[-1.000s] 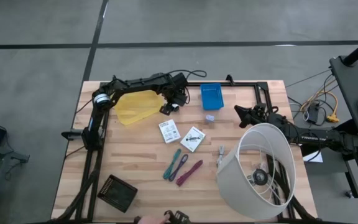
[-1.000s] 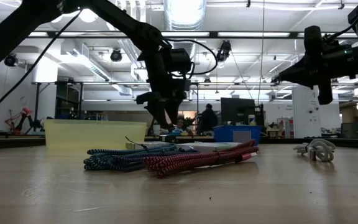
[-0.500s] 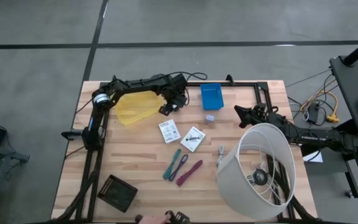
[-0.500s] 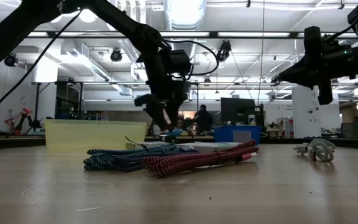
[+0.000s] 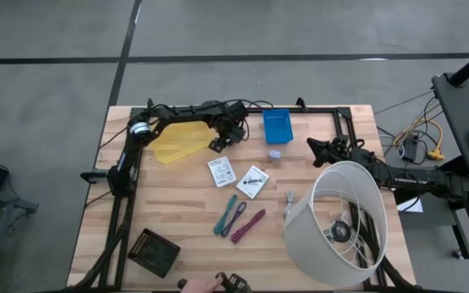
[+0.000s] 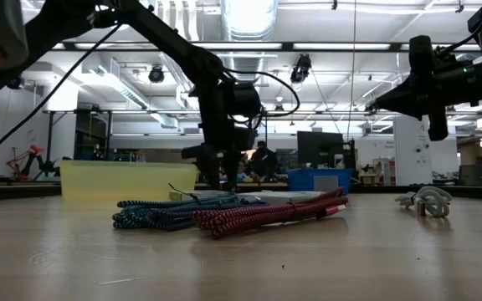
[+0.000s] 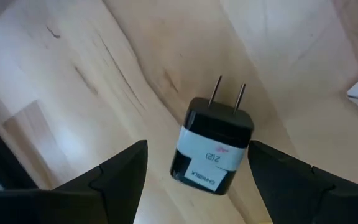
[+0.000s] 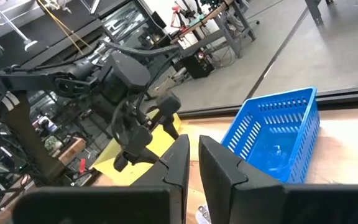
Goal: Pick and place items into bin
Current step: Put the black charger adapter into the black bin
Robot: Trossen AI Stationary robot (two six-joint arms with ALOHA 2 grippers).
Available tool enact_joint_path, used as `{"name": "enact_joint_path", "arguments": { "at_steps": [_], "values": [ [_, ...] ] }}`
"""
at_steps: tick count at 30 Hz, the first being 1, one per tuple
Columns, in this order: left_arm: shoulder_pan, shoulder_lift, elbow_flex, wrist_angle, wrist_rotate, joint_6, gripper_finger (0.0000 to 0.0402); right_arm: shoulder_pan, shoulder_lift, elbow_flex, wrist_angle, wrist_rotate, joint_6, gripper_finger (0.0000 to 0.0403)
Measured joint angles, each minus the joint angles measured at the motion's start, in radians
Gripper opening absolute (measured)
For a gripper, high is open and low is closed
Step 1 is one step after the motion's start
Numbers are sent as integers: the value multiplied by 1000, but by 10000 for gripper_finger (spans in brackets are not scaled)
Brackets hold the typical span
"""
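Observation:
My left gripper (image 5: 221, 140) hangs open, fingers pointing down, between the yellow bin (image 5: 176, 140) and the blue bin (image 5: 277, 124). A black plug adapter (image 7: 213, 148) with a white label and two prongs lies flat on the wood between its fingers, untouched. Two white packets (image 5: 221, 172) (image 5: 253, 181), the teal (image 5: 225, 214), purple (image 5: 237, 216) and magenta cord bundles, a small coiled whitish cable and a lavender bit (image 5: 274, 153) lie on the table. My right gripper (image 5: 313, 146) waits shut, raised near the lampshade.
The big white lampshade (image 5: 340, 224) hangs over the table's right near part. A flat black square device (image 5: 153, 251) sits at the near left. A dark frame rail (image 5: 324, 110) runs along the far edge. A hand (image 5: 198, 285) shows at the near edge.
My left gripper has tipped from a slant to point straight down and has come down a little toward the table above the black plug adapter. Its arm has straightened along the far edge. My right arm has kept still.

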Motion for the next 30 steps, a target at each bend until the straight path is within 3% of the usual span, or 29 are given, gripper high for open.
{"name": "enact_joint_path", "arguments": {
  "at_steps": [7, 21, 30],
  "values": [
    [0, 1, -3, 3, 14, 20, 244, 0, 0, 0, 0, 0, 0, 27],
    [0, 1, -4, 42, 29, 23, 139, 0, 0, 0, 0, 0, 0, 27],
    [0, 1, -4, 79, 29, 21, 130, 0, 0, 0, 0, 0, 0, 27]
  ]
}}
